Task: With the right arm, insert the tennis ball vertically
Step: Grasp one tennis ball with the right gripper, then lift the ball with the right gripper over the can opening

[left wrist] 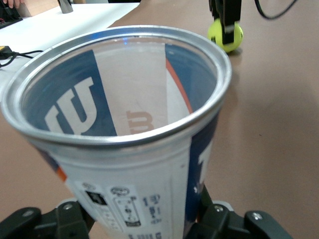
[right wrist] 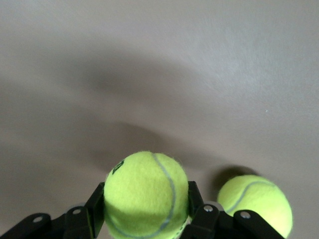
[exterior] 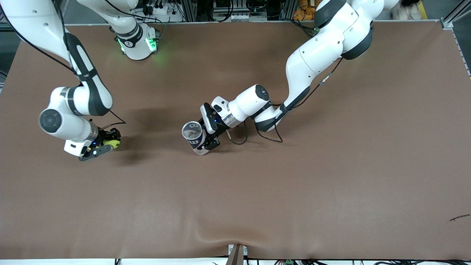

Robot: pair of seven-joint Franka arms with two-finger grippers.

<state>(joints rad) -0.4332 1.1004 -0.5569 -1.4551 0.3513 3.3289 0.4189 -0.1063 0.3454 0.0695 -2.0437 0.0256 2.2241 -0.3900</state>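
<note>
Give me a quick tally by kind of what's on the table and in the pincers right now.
Tennis balls: 2, one in the right pincer, one loose on the table beside it.
Ball cans: 1, the open can held by the left pincer.
Total: 3

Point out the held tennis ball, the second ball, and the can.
held tennis ball (right wrist: 144,194), right wrist view, front felt between the right hand's fingers.
second tennis ball (right wrist: 256,201), right wrist view, upper face, on the table.
can (left wrist: 124,144), left wrist view, near rim, clamped in the left hand.
</note>
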